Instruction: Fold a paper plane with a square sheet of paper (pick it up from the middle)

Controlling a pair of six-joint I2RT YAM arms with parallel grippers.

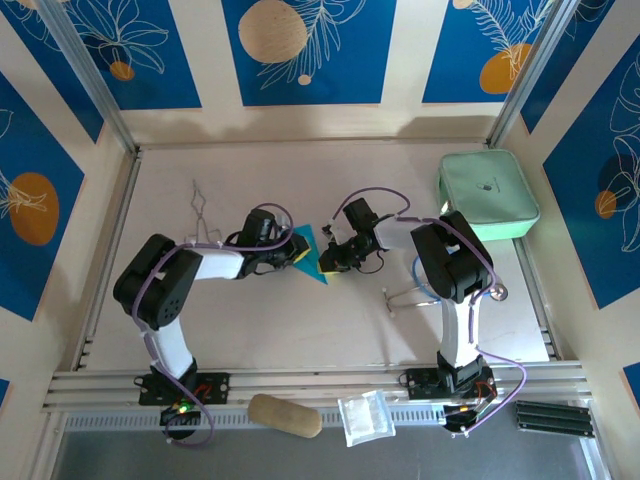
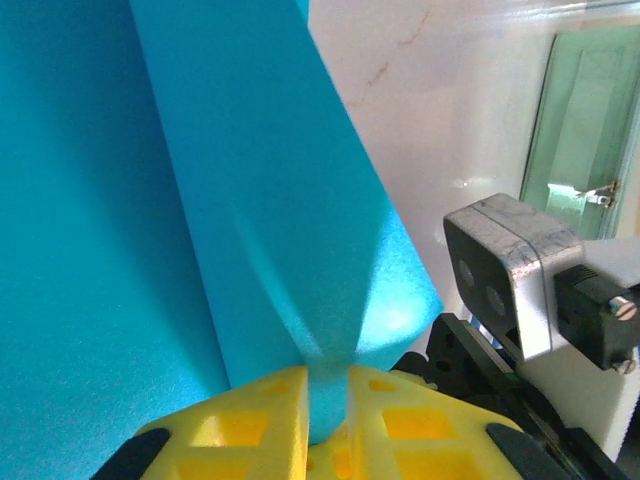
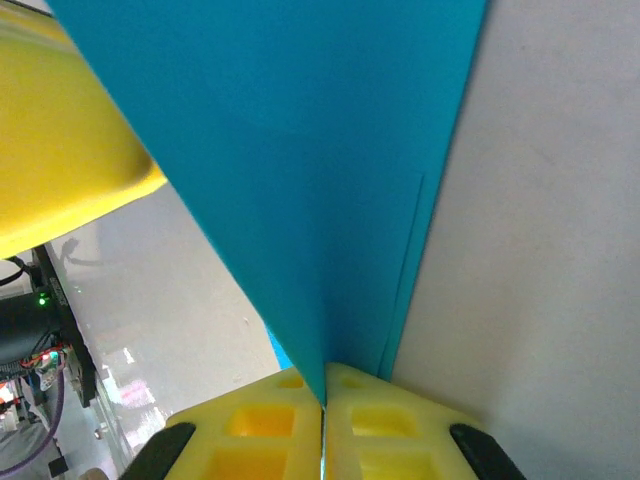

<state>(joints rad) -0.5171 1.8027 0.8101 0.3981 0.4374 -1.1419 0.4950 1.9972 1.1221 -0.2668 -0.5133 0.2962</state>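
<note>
The teal-blue sheet of paper (image 1: 314,254) is a folded, pointed shape between both grippers at the table's middle. My left gripper (image 1: 294,250) comes at it from the left. In the left wrist view its yellow fingers (image 2: 250,420) are at a fold of the paper (image 2: 250,180), and the gripper (image 2: 327,378) is closing on it. My right gripper (image 1: 329,262) comes from the right. In the right wrist view the gripper (image 3: 323,388) is shut tight on the paper's (image 3: 320,150) thin edge, with the left gripper's yellow finger (image 3: 60,150) at the upper left.
A mint-green pouch (image 1: 487,193) lies at the back right. A clear plastic bag (image 1: 365,416) and a tan oblong object (image 1: 284,415) rest on the near rail. Thin bent wire (image 1: 203,212) lies back left, and a stethoscope sits beside the right arm.
</note>
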